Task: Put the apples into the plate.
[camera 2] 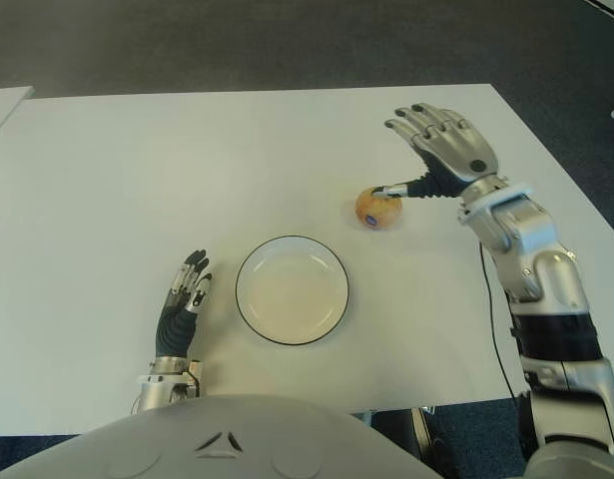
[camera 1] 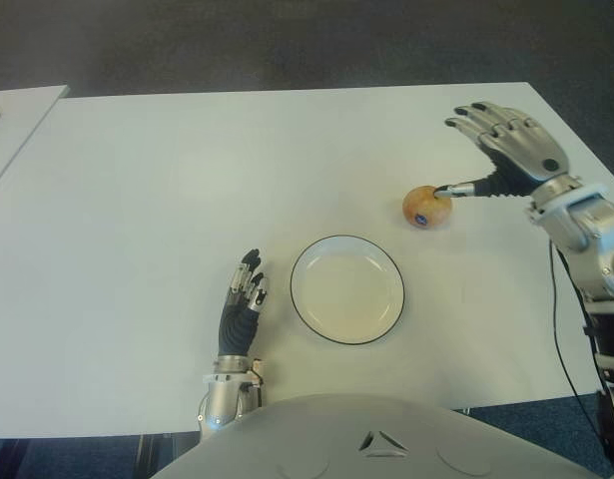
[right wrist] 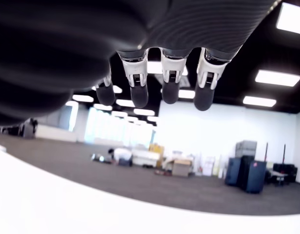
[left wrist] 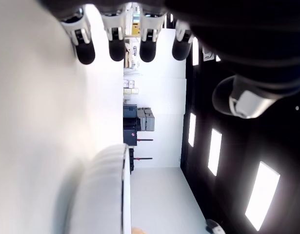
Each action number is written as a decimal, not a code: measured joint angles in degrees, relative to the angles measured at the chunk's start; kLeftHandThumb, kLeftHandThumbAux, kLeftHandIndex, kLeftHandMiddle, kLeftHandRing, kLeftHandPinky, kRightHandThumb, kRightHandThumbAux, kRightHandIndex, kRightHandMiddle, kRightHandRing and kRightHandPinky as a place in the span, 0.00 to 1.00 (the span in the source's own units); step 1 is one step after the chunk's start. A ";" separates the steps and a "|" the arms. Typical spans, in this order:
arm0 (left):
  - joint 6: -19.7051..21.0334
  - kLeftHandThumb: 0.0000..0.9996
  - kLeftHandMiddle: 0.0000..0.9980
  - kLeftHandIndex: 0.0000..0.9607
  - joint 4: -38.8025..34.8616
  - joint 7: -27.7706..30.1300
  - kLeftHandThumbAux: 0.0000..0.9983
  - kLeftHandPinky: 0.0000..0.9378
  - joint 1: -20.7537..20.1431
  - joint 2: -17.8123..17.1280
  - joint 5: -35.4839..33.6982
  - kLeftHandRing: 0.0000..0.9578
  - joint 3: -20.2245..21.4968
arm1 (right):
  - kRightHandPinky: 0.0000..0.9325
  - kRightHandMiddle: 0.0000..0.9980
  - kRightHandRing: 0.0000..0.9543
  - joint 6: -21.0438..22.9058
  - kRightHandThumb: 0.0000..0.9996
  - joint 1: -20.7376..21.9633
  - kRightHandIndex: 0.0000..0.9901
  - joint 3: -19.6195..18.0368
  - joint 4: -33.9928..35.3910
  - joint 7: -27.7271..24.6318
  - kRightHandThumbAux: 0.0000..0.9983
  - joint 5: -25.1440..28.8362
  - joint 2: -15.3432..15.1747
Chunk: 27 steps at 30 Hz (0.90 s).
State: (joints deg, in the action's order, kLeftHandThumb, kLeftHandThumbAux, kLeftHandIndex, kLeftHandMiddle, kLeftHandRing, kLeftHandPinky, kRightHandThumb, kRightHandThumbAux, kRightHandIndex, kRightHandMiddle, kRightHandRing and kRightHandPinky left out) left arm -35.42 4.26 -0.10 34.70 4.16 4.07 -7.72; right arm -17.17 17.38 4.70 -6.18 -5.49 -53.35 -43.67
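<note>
We see our right hand (camera 1: 501, 150) spread open, thumb above the apple (camera 1: 425, 207); plate (camera 1: 347, 289) bare, left hand (camera 1: 241, 302) relaxed beside it.

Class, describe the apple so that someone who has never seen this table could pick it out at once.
Start at the white table, then find the round white plate with a dark rim near its front edge. Beyond it, toward the robot's right, sits the apple, with the right hand's thumb in the air above it. It is the only small, round, yellow-orange thing there.

The plate (left wrist: 98, 195) is cut off at the left wrist view's edge, blurred.
</note>
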 measured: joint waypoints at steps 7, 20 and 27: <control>-0.96 0.05 0.00 0.00 0.28 -0.17 0.39 0.00 0.29 -0.24 0.94 0.00 0.05 | 0.00 0.00 0.00 -2.05 0.24 4.51 0.00 6.72 -11.58 2.65 0.21 -0.09 2.36; -1.04 0.06 0.00 0.00 -0.10 -0.16 0.40 0.00 1.00 -1.32 0.94 0.00 -0.04 | 0.00 0.00 0.00 -3.45 0.26 15.79 0.00 14.90 -32.85 9.66 0.20 0.11 7.66; -0.85 0.05 0.00 0.00 -1.14 0.53 0.40 0.00 2.24 -2.05 0.08 0.00 -0.43 | 0.00 0.00 0.00 -3.52 0.27 21.08 0.00 18.27 -42.34 13.43 0.23 0.33 11.13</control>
State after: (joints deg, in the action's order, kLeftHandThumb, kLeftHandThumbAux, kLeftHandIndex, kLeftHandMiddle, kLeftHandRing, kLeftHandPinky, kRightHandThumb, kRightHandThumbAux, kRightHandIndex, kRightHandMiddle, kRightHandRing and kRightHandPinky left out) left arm -36.27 3.12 0.43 36.94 2.11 4.16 -8.16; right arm -20.69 38.46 22.96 -48.52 7.94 -53.03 -32.54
